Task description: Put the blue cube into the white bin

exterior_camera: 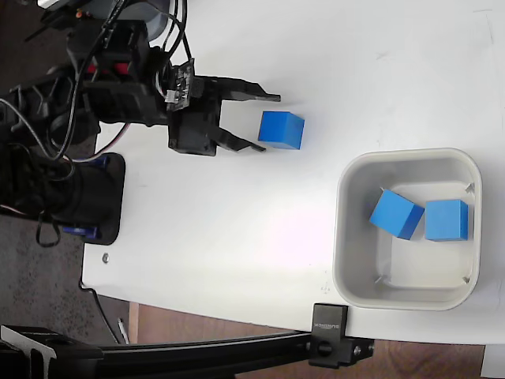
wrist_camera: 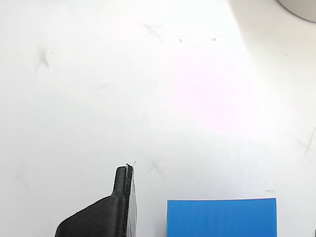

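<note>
- Blue cube [exterior_camera: 281, 129]: matte, bright, sharp-edged, on the white table [exterior_camera: 237, 237], well left of the white bin [exterior_camera: 408, 159] (two more cubes inside).
- Gripper [exterior_camera: 268, 121]: fingers spread, empty, tips apparently just short of the cube.

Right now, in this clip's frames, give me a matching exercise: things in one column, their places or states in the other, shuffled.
Things:
1. hand
2. blue cube on the table
3. two blue cubes
4. white bin

Places or states:
A. inside the bin
B. open, beside the loose cube
C. right side of the fixed view
D. outside the bin, by the fingertips

Pairs: 1-B, 2-D, 3-A, 4-C
</note>
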Robot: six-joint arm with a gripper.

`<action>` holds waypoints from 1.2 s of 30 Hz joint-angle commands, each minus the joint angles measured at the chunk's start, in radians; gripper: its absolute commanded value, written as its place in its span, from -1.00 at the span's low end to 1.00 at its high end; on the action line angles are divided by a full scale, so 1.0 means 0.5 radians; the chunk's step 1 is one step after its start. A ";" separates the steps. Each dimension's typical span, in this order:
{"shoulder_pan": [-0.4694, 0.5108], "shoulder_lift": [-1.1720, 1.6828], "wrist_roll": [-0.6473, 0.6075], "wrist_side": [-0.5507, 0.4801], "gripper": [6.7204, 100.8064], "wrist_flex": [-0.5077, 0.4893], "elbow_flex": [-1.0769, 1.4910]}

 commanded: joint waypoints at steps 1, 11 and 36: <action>-0.015 0.009 0.006 -0.025 0.98 -0.080 -0.037; -0.021 -0.037 0.018 -0.037 0.98 -0.156 -0.006; 0.009 -0.190 0.058 -0.086 0.98 -0.377 0.074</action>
